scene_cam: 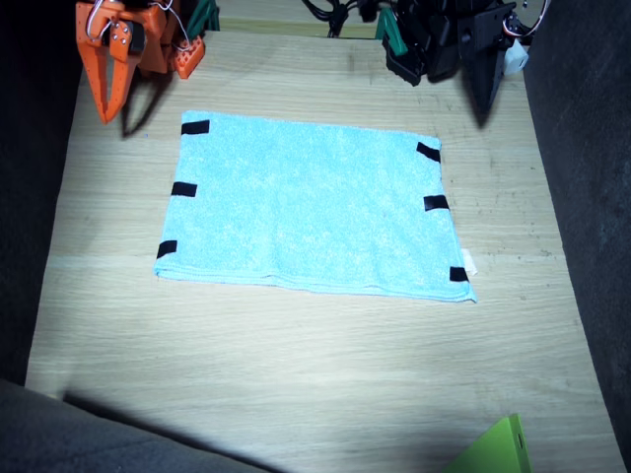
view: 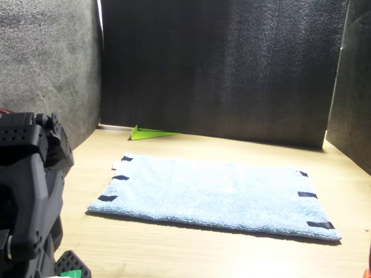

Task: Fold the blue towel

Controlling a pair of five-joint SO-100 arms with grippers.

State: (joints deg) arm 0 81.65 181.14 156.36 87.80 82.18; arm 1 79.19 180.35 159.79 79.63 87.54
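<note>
We see the towel (scene_cam: 311, 207) lying flat and folded over in layers in the middle of the table (scene_cam: 296, 384), a light blue terry rectangle with three black tabs (scene_cam: 183, 189) down one short edge and three more down the other. A small white tag (scene_cam: 470, 264) pokes out just beside the towel's corner on the left arm's side. Both arms sit beyond the towel's far long edge, well apart from it and touching nothing. The orange right gripper (scene_cam: 106, 99) hangs beyond the towel's corner with its fingers pointing down toward the table; they look close together, but we cannot tell for sure whether they meet, and nothing is between them. The black left gripper (scene_cam: 481, 94) hangs beyond the opposite far corner, dark against the pale table, and we cannot tell how far it is parted; it holds nothing. In the front view the left arm (view: 29, 191) fills the near corner, just short of the towel (view: 214, 194). A green wedge (scene_cam: 498, 451) lies past the towel's near long edge, at the table's rim.
</note>
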